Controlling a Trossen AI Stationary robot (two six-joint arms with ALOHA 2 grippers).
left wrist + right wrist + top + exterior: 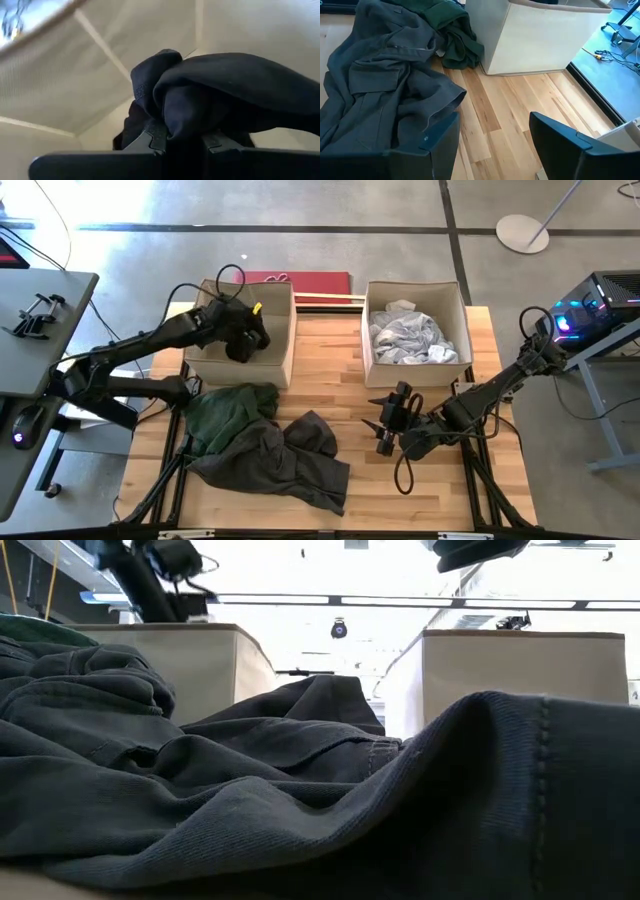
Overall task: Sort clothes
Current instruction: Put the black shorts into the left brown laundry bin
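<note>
My left gripper [243, 340] is inside the left beige box [283, 350], shut on a small black garment [220, 95]. A dark green garment [228, 408] and a charcoal grey garment [290, 460] lie in a heap on the table's near left. White and light grey clothes [408, 338] lie in the right beige box [365, 345]. My right gripper [388, 420] is open and empty above the table, right of the charcoal garment [380, 95]. My left gripper pinches a bunched fold of the black garment [177, 131] between its two fingers [156, 137]. The cloth bulges out past the fingertips inside the box. Whether it rests on the box floor I cannot tell.
The two boxes stand side by side at the table's far edge. Bare wood [420, 490] lies between the heap and the right arm. A red flat thing [300, 280] lies behind the left box. The charcoal garment fills the lower half of the low view [300, 790].
</note>
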